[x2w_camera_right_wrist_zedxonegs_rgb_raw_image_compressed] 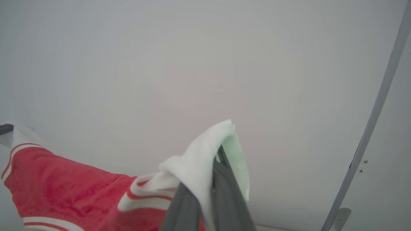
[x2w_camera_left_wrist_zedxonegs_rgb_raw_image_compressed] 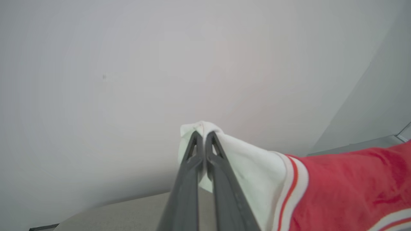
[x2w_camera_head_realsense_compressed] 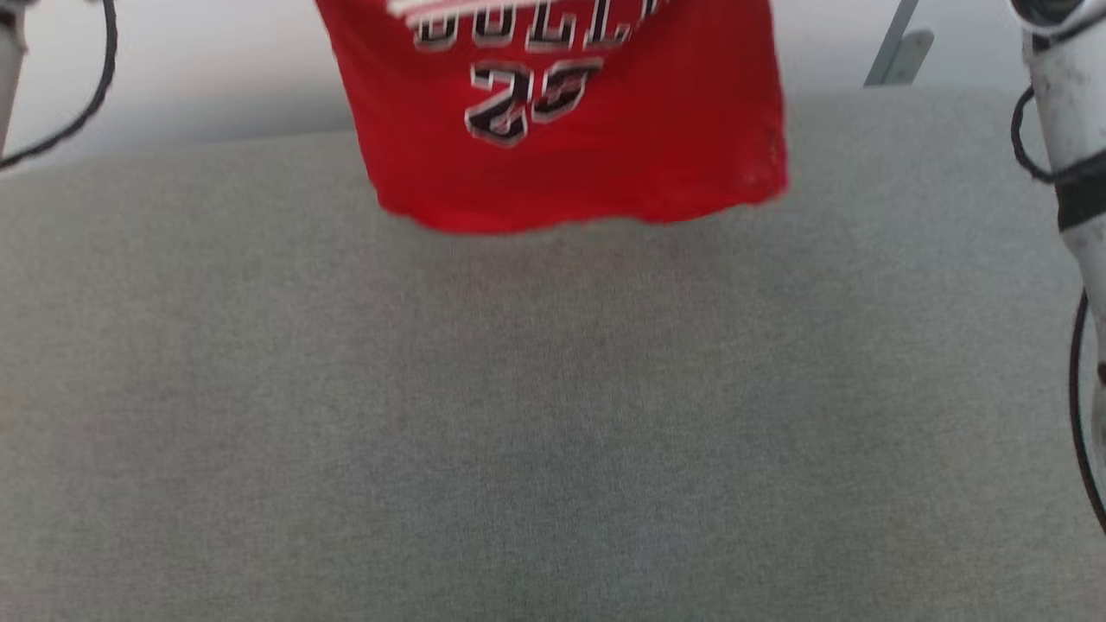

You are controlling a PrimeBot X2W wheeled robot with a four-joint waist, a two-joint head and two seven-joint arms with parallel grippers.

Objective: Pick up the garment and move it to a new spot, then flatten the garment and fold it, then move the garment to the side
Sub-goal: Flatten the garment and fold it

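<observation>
Garment [x2w_camera_head_realsense_compressed: 562, 130] up off the grey surface [x2w_camera_head_realsense_compressed: 553, 415], hanging at far centre; hem low over the surface's far part, contact or a gap cannot be told. Red cloth, black-and-white lettering and a number, blurred

Left gripper [x2w_camera_left_wrist_zedxonegs_rgb_raw_image_compressed: 203, 136]: jaws pressed together, pinching a white sleeve end [x2w_camera_left_wrist_zedxonegs_rgb_raw_image_compressed: 253, 160]; striped trim and red body run off to its right in the left wrist view

Right gripper [x2w_camera_right_wrist_zedxonegs_rgb_raw_image_compressed: 221, 155]: jaws near together, pinching the other sleeve end, white cloth draped over the tips; red body trails to its left in the right wrist view

Pale forearm [x2w_camera_head_realsense_compressed: 1067, 112] at right edge of the head view, black cable [x2w_camera_head_realsense_compressed: 102, 78] at left edge. Plain wall [x2w_camera_left_wrist_zedxonegs_rgb_raw_image_compressed: 128, 80] behind; grey bracket [x2w_camera_head_realsense_compressed: 899, 47] far right
</observation>
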